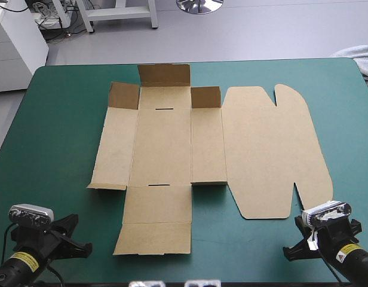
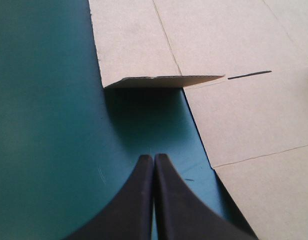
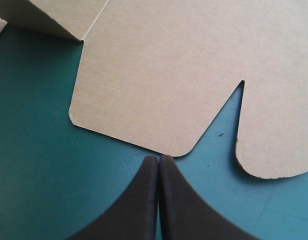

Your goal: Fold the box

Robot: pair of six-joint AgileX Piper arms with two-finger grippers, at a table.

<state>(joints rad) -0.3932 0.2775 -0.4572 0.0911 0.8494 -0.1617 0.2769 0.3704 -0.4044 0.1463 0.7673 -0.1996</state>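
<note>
Currently the brown box (image 1: 163,149) lies as a flat cut sheet mid-table on the teal-green cover (image 1: 52,131), w/ three small far flaps (image 1: 164,73) raised; lid panel (image 1: 273,149) flat at its right. Left gripper (image 2: 153,157), near-left corner: black fingers (image 2: 139,200) pressed together, empty, just short of a lifted flap (image 2: 164,81); right gripper (image 3: 159,158) likewise closed, empty, tips just beside the lid's rounded near edge.

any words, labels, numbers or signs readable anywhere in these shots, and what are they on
No text here can be read.
left arm's yellow label: dark print, too small to read.
right arm's yellow label: dark print, too small to read.
box: plain brown board, no print in any view.
teal-green cover: no writing or signs.
</note>
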